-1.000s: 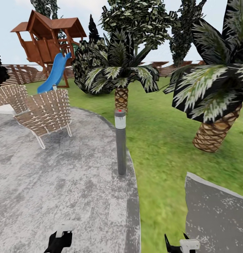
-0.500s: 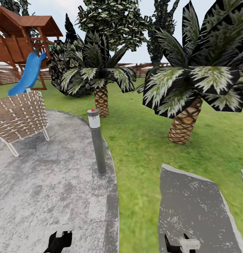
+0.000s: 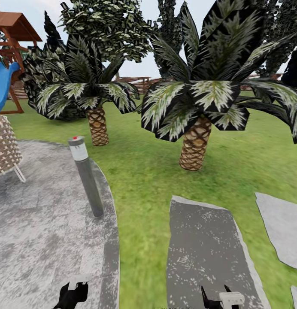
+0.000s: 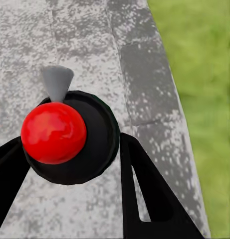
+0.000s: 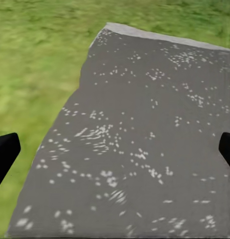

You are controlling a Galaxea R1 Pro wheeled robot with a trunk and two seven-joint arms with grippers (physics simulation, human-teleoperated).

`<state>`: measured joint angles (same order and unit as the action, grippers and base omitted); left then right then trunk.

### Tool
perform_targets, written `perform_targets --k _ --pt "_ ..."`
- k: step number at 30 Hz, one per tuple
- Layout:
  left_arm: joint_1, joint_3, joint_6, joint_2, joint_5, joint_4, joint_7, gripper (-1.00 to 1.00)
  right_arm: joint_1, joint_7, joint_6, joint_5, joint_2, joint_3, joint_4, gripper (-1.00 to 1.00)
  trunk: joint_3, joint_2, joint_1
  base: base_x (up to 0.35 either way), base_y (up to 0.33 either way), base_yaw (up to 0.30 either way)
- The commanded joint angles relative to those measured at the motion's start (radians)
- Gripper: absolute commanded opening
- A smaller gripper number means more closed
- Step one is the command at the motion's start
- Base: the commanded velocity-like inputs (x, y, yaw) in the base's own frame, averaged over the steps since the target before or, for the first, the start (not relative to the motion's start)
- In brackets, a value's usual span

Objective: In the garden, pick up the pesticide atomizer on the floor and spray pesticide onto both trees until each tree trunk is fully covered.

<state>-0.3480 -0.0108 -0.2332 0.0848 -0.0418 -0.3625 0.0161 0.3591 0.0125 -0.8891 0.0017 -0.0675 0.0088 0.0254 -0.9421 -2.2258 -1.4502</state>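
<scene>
In the left wrist view the pesticide atomizer, a black bottle with a round red top and a grey nozzle, sits between the two black fingers of my left gripper, which is shut on it above the grey speckled floor. In the head view the left gripper hangs low over the paving. My right gripper is open, its fingertips wide apart over a dark stone slab. Dark blocky-leaved canopies rise far behind; no thick pale trunk shows.
Two striped broad-leaf palms stand on the lawn ahead. A grey bollard light stands at the paving's edge. A wicker chair and a blue slide are at the left. Stepping slabs cross the grass.
The whole head view has swung to the right, so chair, bollard and palms slid leftward in the picture. Both grippers keep the same place and state.
</scene>
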Motion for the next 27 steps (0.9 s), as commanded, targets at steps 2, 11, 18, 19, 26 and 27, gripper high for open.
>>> perform_targets --k 2,11,18,19,26,27 --pt "0.0 0.0 -0.003 0.0 -0.004 0.0 0.001 -1.0 0.001 0.001 -0.002 0.0 0.0 0.0 -0.001 1.0 -0.002 0.0 0.0 0.0 -0.229 -0.3" --pt "0.0 0.0 -0.003 0.0 -0.004 0.0 0.001 -1.0 0.001 0.001 -0.002 0.0 0.0 0.0 -0.001 1.0 -0.005 0.0 0.0 0.0 -0.229 -0.3" --pt "0.0 0.0 -0.003 0.0 -0.004 0.0 0.001 -1.0 0.001 0.001 -0.001 -0.001 0.0 0.0 -0.001 1.0 -0.008 0.0 0.0 0.0 -0.234 -0.3" --pt "0.0 0.0 -0.003 0.0 -0.004 0.0 0.001 -1.0 0.001 0.001 -0.001 -0.001 0.0 0.0 0.0 1.0 -0.008 0.0 0.0 0.0 -0.228 -0.3" --pt "0.0 0.0 -0.003 0.0 -0.004 0.0 0.001 -1.0 0.001 0.0 -0.001 -0.002 0.0 0.0 0.0 1.0 -0.011 0.0 0.0 0.0 -0.191 -0.3" --pt "0.0 0.0 -0.003 0.001 -0.004 0.0 0.001 -1.0 0.001 0.0 -0.001 -0.002 0.0 0.0 0.0 1.0 -0.011 0.0 0.0 0.0 -0.082 -0.3"
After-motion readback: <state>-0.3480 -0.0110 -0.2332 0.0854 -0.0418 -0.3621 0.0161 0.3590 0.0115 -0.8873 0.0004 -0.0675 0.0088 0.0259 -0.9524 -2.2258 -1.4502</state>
